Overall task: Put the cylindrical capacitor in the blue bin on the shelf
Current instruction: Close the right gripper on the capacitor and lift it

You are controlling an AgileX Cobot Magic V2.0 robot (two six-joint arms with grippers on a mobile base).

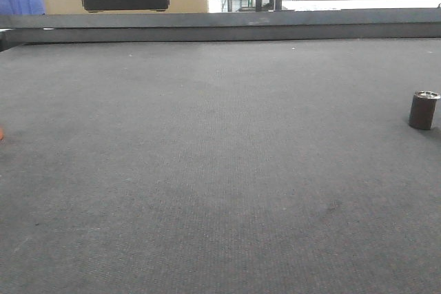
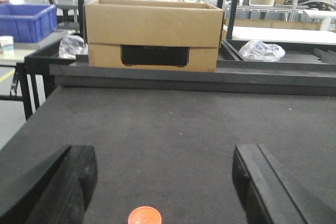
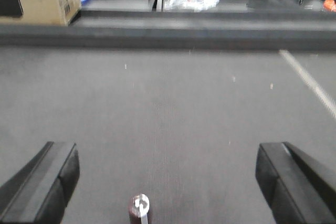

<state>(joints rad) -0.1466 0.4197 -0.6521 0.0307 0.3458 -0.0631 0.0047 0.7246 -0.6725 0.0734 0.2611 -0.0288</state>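
Right jaws: spread wide, gripping nothing. The capacitor [image 3: 139,208] stands upright on the bench [image 1: 207,184], in line with the gap between them and touching neither. Left jaws: also spread wide and empty. A small orange cap [image 2: 144,215] lies on the bench in line with their gap. A cardboard box [image 2: 152,35] sits on the dark ledge beyond the bench's far edge. The capacitor is well apart from the box, on its near side and off to its right. A blue bin [image 2: 26,21] stands left of the box, off the bench. A crumpled plastic bag [image 2: 261,50] lies right of the box.
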